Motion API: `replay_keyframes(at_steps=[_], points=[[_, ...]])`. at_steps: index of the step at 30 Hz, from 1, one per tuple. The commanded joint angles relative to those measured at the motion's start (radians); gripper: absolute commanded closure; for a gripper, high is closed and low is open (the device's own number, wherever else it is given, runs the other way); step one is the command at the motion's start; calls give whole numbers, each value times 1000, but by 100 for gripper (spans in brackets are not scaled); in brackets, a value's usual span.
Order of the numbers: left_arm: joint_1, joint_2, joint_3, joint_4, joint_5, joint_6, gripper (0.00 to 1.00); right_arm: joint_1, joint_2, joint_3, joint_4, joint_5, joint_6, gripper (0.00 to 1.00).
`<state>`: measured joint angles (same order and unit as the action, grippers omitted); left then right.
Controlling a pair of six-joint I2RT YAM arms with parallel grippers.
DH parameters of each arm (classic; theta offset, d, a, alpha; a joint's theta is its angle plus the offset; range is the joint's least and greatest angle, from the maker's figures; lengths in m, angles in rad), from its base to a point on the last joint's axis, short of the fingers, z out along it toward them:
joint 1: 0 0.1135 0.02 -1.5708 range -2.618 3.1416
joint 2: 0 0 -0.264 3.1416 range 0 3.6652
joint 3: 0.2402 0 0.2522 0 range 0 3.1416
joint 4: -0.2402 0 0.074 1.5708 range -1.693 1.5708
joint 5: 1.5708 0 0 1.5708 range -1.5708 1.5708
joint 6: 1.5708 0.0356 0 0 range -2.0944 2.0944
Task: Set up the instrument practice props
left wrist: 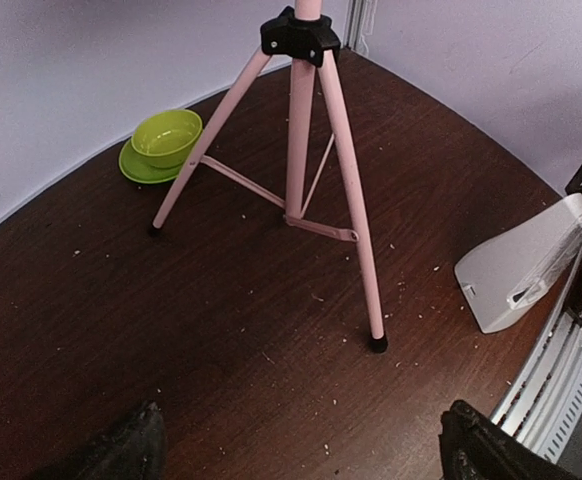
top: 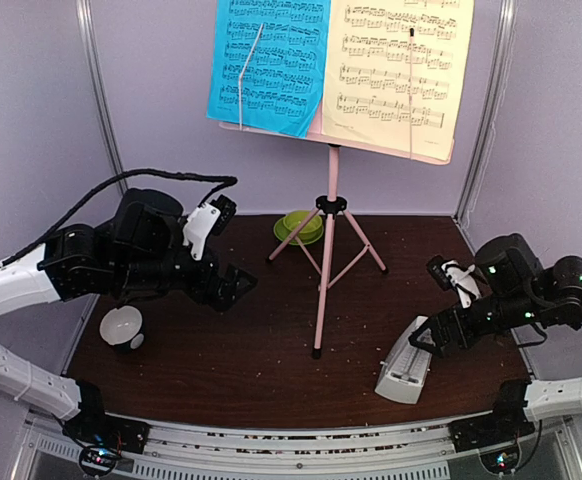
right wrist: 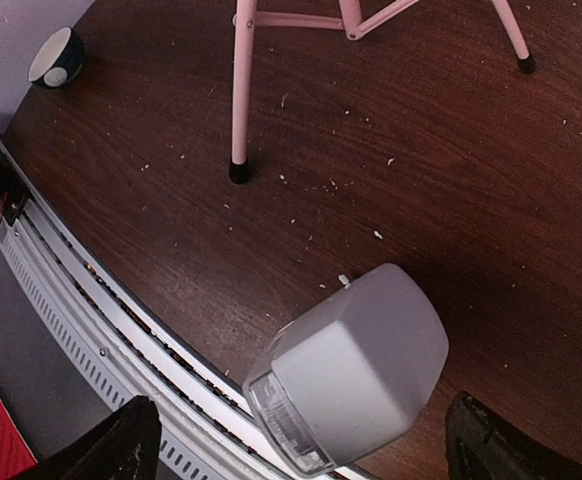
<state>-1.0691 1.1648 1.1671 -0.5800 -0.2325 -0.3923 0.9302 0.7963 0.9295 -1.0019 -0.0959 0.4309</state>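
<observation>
Music stand: the pink tripod music stand (top: 328, 240) is planted mid-table, all three feet on the dark wood, with one foot reaching toward the front edge.
Desk: its desk (top: 371, 143) sits high up, close against the back wall.
Sheets: the blue sheet (top: 271, 60) is propped on the left half and the pale-yellow sheet (top: 396, 65) on the right half, their inner edges meeting.
Metronome: the white metronome (top: 404, 368) is at the near right of the table (top: 251, 370), just beside the front rail (right wrist: 101, 330) and well apart from the stand's near foot. I cannot tell how far it leans.
Left gripper: the left gripper (top: 233, 285) hangs over the left half, fingers spread wide with only bare wood between them.
Right gripper: the right gripper (top: 426, 340) hovers over the metronome with its fingers wide apart. In the wrist view one shows on either side of the casing, and they are not clamped on it.
Back edge: the green cup and saucer (top: 299, 226) sit near the wall, just behind the stand's back-left leg.
Left edge: the small bowl (top: 123, 326) is at the near left, under the left arm.
Open room: the widest bare stretch lies between the bowl and the stand's near foot. A narrower strip runs from that foot to the metronome.
Surface: pale specks (left wrist: 321, 297) are scattered over the wood.
</observation>
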Motion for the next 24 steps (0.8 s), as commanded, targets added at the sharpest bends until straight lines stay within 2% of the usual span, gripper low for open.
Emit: replay_keyframes(at_steps=[1, 11, 19, 24], points=[[-6, 18, 2, 14, -50, -12, 2, 8, 47, -5, 1, -28, -67, 1], [-6, 33, -7, 87, -55, 8, 2, 9, 117, -29, 46, 11, -127, 9], [-6, 93, 67, 39, 37, 46, 2, 11, 132, -68, 97, 21, -132, 20], [-6, 62, 45, 95, 14, 56, 2, 11, 113, -79, 146, 51, -72, 35]])
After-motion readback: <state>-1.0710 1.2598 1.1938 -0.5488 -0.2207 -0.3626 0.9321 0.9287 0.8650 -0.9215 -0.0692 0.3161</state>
